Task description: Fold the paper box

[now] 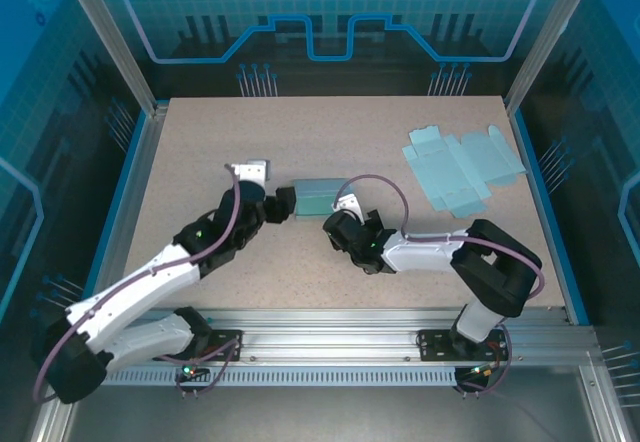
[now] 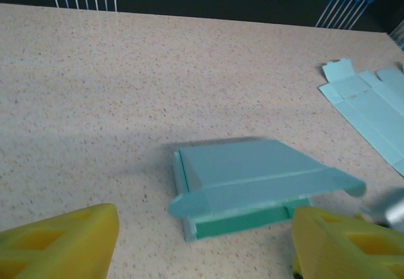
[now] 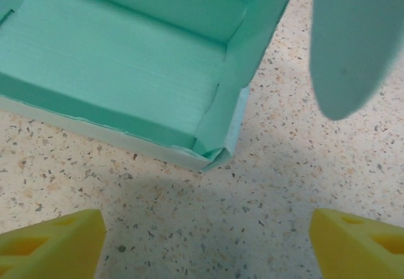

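Paper box [image 1: 312, 198] folding appears at the lid-closing step: left gripper [image 2: 205, 244] and right gripper [image 3: 207, 231] stand wide and empty on either side of the box at the middle of the table [image 1: 200, 147], its lid flap [image 2: 265, 178] raised, so the next move likely calls for pressing it shut; beyond, a flat blank [image 1: 462, 168] lies near the far right corner.

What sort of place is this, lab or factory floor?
Probably an enclosed lab test cell: aluminium frame around a speckled table, blue printed wall panels, one paper box and a flat blank.
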Robot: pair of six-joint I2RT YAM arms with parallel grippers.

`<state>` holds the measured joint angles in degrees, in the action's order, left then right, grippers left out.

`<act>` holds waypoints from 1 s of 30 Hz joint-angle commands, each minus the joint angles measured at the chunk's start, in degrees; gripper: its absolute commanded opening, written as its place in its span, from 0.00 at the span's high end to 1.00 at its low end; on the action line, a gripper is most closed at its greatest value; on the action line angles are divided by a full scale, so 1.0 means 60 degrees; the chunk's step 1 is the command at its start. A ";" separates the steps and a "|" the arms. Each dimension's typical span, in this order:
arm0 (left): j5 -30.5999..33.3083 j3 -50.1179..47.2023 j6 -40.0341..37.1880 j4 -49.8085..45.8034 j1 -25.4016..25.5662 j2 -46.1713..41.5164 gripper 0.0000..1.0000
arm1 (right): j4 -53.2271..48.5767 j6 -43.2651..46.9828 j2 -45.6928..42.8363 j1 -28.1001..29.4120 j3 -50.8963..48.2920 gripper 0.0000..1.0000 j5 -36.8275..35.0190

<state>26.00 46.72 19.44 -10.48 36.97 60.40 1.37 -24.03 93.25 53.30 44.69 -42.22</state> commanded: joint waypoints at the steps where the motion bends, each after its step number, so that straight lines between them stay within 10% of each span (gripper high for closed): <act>1: -0.0862 0.1009 -0.0794 -0.0492 -0.0723 0.0900 0.24 | -0.0795 -0.0112 -0.0881 0.0348 0.0062 0.07 -0.0411; 6: -0.1333 0.1981 -0.0940 -0.0645 -0.1412 0.2261 0.01 | -0.1790 -0.0119 -0.2520 0.0506 -0.0109 0.00 -0.0636; 16: -0.1939 0.3465 -0.0831 -0.0846 -0.1937 0.5119 0.01 | -0.2548 0.0710 -0.5419 -0.1231 0.0162 0.00 0.1696; 22: -0.2297 0.3662 -0.0740 -0.0804 -0.1931 0.5935 0.01 | -0.3272 0.0355 -0.4099 -0.3703 0.1656 0.00 0.5266; 30: -0.2298 0.3003 -0.0402 -0.0493 -0.1934 0.6139 0.01 | -0.4525 0.0561 -0.0846 -0.3829 0.4416 0.00 0.6124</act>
<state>13.30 66.48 15.27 -14.04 25.54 96.29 -20.99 -21.37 84.88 30.59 67.53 -10.57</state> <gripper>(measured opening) 0.989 0.998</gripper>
